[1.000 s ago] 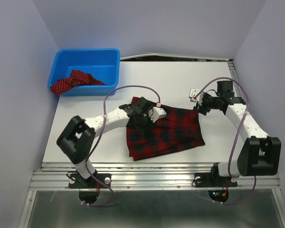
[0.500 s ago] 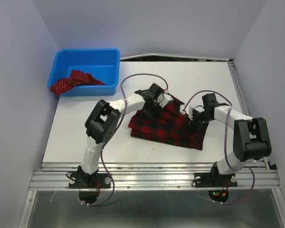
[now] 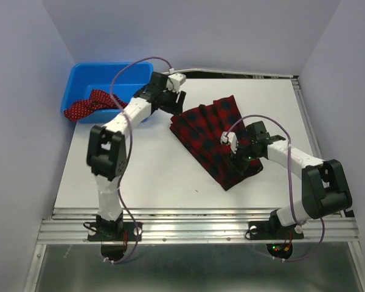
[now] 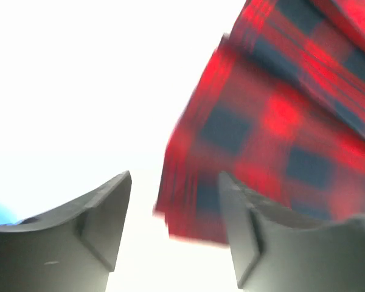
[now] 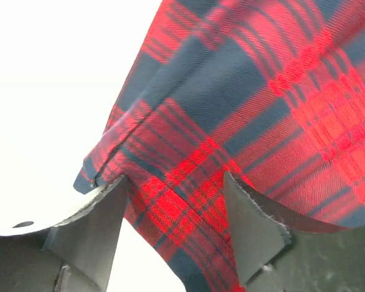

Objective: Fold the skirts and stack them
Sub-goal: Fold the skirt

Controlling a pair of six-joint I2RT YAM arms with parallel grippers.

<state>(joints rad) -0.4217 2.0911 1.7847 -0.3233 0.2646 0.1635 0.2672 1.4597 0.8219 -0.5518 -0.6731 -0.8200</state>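
Seen from above, a white counter (image 3: 140, 164) carries the tartan skirt (image 3: 210, 131), folded into a long red-and-navy strip that runs on a slant from the far middle toward the near right. A blue bin (image 3: 109, 64) sits at the far left corner, and the dark red polka-dot skirt (image 3: 94, 102) hangs over its near left rim, well apart from the tartan one. The left end effector (image 3: 172, 102) reaches across to the far left corner of the tartan skirt, just beside the bin. The right end effector (image 3: 238, 157) sits over the near right part of the strip. In the left wrist view, which is blurred, the left end effector (image 4: 173, 228) has its two dark fingers spread wide; a corner of the tartan skirt (image 4: 280, 121) lies in the gap near the right finger, not clamped, on the bright counter (image 4: 79, 79). In the right wrist view, the right end effector (image 5: 173, 228) also has its fingers wide apart, with the tartan skirt (image 5: 243, 91) spread flat beneath and between them, its pleated edge beside the left finger. Nothing is pinched; whether the tips touch the cloth cannot be told.
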